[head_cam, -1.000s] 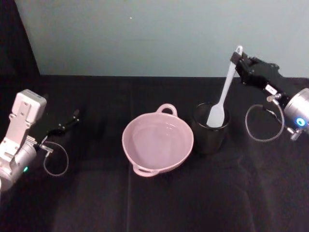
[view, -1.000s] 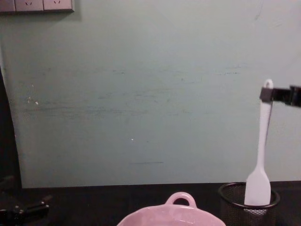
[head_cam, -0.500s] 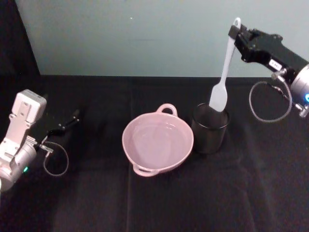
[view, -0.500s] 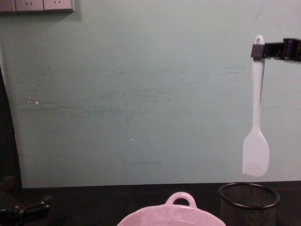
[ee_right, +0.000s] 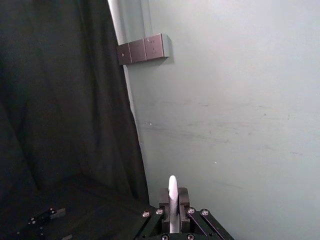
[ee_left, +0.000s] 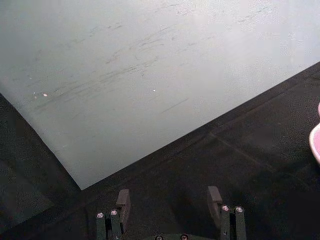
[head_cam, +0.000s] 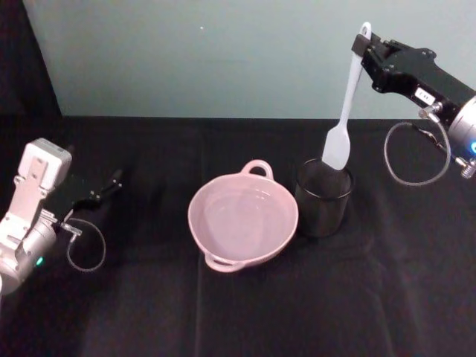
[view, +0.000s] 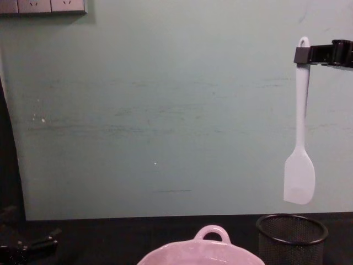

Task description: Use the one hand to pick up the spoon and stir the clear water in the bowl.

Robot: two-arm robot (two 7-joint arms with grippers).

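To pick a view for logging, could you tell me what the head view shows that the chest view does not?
Head: the whole inside of the bowl, and the right wrist with its cable. Chest: the wall sockets, and the air gap between the spoon and the cup. Both: the right end effector shut on the spoon's handle top, and the left end effector parked at the left.

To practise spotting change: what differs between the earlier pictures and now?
The right end effector, shut on the spoon by its handle, rose, lifting the blade out of the mesh cup to hang above it. The bowl, the cup and the parked left end effector stayed put.
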